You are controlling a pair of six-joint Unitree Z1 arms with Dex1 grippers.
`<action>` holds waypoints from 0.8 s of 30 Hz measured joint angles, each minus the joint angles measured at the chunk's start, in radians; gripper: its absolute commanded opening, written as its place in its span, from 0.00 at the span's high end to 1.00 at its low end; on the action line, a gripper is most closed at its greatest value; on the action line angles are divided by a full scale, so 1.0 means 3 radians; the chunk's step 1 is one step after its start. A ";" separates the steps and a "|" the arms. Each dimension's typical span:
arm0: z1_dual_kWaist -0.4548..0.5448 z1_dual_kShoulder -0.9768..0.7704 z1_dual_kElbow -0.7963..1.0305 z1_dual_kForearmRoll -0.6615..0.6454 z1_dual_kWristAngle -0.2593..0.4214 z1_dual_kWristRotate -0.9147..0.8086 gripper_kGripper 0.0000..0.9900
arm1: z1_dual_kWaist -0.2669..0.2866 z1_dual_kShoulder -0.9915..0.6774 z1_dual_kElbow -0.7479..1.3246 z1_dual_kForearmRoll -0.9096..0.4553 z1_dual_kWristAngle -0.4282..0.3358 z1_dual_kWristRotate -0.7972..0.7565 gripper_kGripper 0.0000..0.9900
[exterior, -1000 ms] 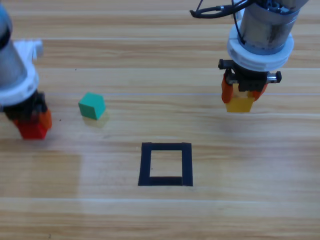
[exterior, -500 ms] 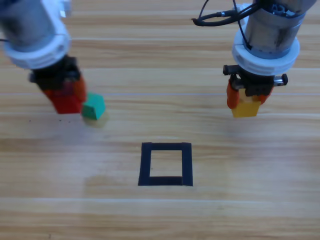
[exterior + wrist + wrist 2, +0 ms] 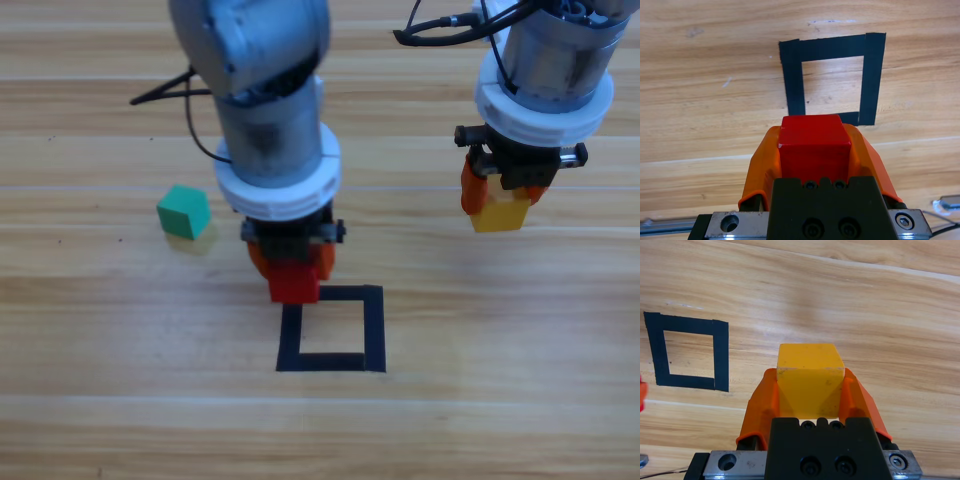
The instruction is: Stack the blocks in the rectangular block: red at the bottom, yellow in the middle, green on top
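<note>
While the left gripper (image 3: 292, 268) hangs over the upper-left corner of the tape square (image 3: 373, 330), its orange jaws are clamped on the red cube (image 3: 294, 284), which hides that corner in the high view. Seen from the left wrist, the red cube (image 3: 812, 147) sits between the jaws just short of the square's near edge (image 3: 870, 80), above the wooden table (image 3: 480, 420). To the right, well apart from the square, the right gripper (image 3: 500, 205) grips the yellow cube (image 3: 500, 213) between closed jaws, clear of the table; the right wrist view shows this cube (image 3: 810, 382) with the square (image 3: 720, 355) off to one side. Resting alone on the table, left of the left arm, is the teal-green cube (image 3: 183, 212).
</note>
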 measured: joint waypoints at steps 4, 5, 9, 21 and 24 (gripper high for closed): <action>-0.0081 0.0185 -0.0104 0.0054 0.0027 -0.0203 0.93 | 0.0000 0.0000 0.0012 -0.0026 0.0000 0.0000 1.00; -0.0092 0.0207 -0.0106 0.0054 0.0028 -0.0220 0.93 | 0.0000 0.0000 0.0013 -0.0027 0.0000 0.0000 1.00; -0.0126 0.0274 -0.0140 0.0054 0.0028 -0.0249 0.93 | 0.0000 0.0000 0.0019 -0.0034 0.0000 0.0000 1.00; -0.0143 0.0414 -0.0341 0.0054 0.0029 -0.0381 0.92 | 0.0000 0.0000 0.0030 -0.0046 0.0000 0.0000 1.00; -0.0153 0.0416 -0.0343 0.0054 0.0073 -0.0410 0.92 | 0.0000 0.0000 0.0030 -0.0046 0.0000 0.0000 1.00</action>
